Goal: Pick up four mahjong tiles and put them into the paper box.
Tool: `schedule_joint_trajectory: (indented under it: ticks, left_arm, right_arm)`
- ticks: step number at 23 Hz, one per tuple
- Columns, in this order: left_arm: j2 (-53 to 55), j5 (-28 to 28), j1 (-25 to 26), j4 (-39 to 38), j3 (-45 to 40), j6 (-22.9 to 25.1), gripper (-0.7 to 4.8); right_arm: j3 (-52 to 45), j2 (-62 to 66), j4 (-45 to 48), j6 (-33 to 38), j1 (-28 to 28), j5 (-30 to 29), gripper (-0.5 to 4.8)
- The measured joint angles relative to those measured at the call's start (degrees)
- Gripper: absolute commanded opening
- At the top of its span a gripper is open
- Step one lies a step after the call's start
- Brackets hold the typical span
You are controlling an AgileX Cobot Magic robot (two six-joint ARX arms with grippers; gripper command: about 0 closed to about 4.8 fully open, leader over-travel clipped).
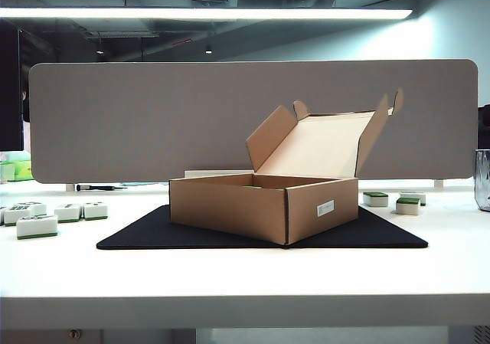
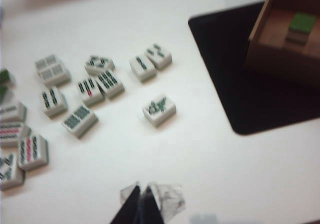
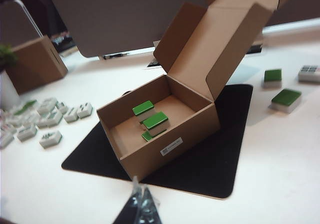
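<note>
Cardboard paper box (image 3: pixel 165 129) sits open on a black mat (image 3: pixel 220 159) ahead of the right gripper (image 3: pixel 141 204), holding what look like three green-backed mahjong tiles (image 3: pixel 155 120). Loose tiles (image 2: pixel 159 108) lie scattered on the white table (image 2: pixel 210 164) ahead of the left gripper (image 2: pixel 141 201). Both grippers hang pinched together, empty.

Bright overhead strip light (image 1: pixel 207 12), glare on pale tabletop (image 1: pixel 230 275), both wrist views softly blurred.
</note>
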Motion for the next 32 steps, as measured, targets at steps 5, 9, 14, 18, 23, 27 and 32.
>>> schedule_joint_trajectory:
  ticks: [5, 9, 14, 18, 23, 27, 32]
  left_arm:
    - [-4.9, 0.02, -0.02, 0.42, -1.22, 0.0, -0.06]
    - [-7.39, 0.0, -0.04, 0.61, -3.65, -1.07, -0.06]
    - [-9.11, 0.04, -0.74, 3.58, -4.92, -1.27, -0.06]
    - [-8.94, 0.33, -0.76, 12.74, -10.49, -1.29, -0.06]
    - [-8.94, 0.33, -0.76, 19.23, -18.6, -1.29, -0.06]
    - [-8.85, 1.36, -0.76, 18.78, -20.85, -3.58, -0.06]
    - [-8.92, 2.03, -0.76, 25.66, -20.65, -11.13, -0.06]
  right_arm:
    - [-4.63, -0.02, 4.37, 3.85, 0.0, 0.04, -0.01]
    - [-7.89, -0.02, 6.19, 4.13, 0.0, 0.11, -0.01]
    - [-10.05, -0.02, 6.47, 4.24, 0.0, 0.83, -0.01]
    - [-11.15, -0.02, 6.19, 4.28, 0.0, 2.58, -0.01]
    - [-11.17, -0.02, 6.23, 4.28, 0.0, 2.6, -0.01]
    - [-11.17, -0.02, 6.23, 4.26, 0.0, 2.6, -0.01]
    - [-11.17, -0.02, 6.23, 4.28, 0.0, 2.6, -0.01]
